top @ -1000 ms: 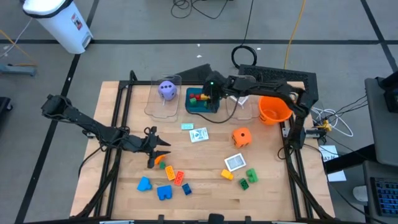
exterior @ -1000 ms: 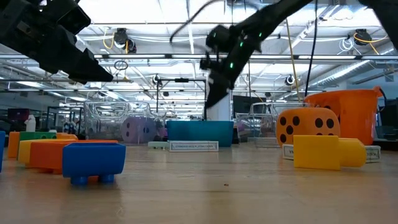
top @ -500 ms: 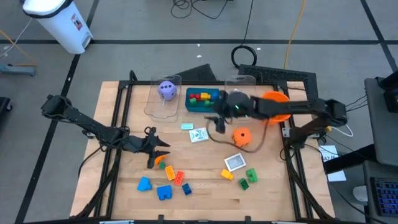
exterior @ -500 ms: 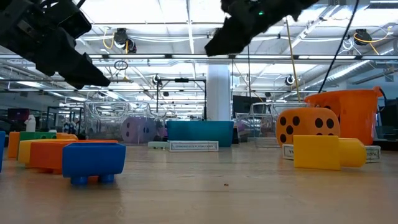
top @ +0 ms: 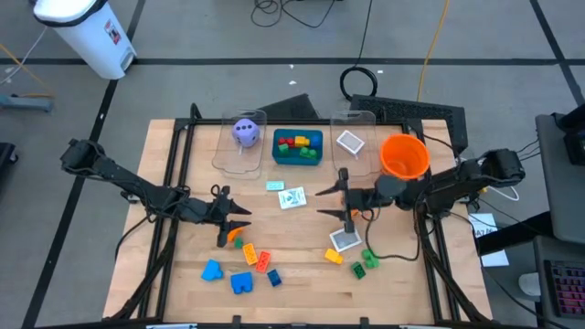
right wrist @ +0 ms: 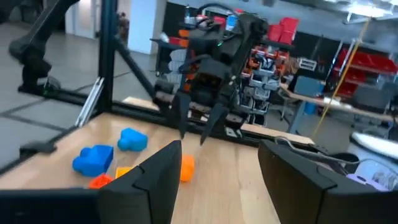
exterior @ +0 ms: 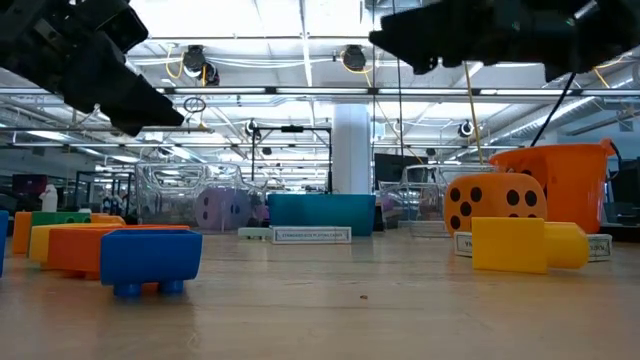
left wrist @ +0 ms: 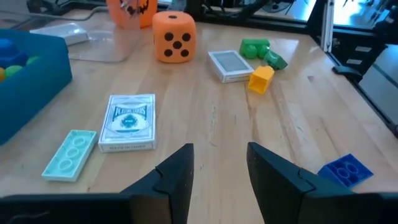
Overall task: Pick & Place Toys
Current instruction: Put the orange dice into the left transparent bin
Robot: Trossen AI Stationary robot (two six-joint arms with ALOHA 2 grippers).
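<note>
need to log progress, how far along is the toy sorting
Done: purple die sits in a clear bin, bricks in the teal tray, one card in another bin. In hand: nothing; the right hand hangs open above the table, the left hand open over an orange brick. Left: loose bricks, cards and the orange die.

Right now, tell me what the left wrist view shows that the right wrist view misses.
Only the left wrist view: the orange die, a card pack, a second card, the teal tray, green bricks and a yellow brick.
Only the right wrist view: the left gripper seen from in front, open, near an orange brick, with two blue bricks beside it.
Both: the table.
</note>
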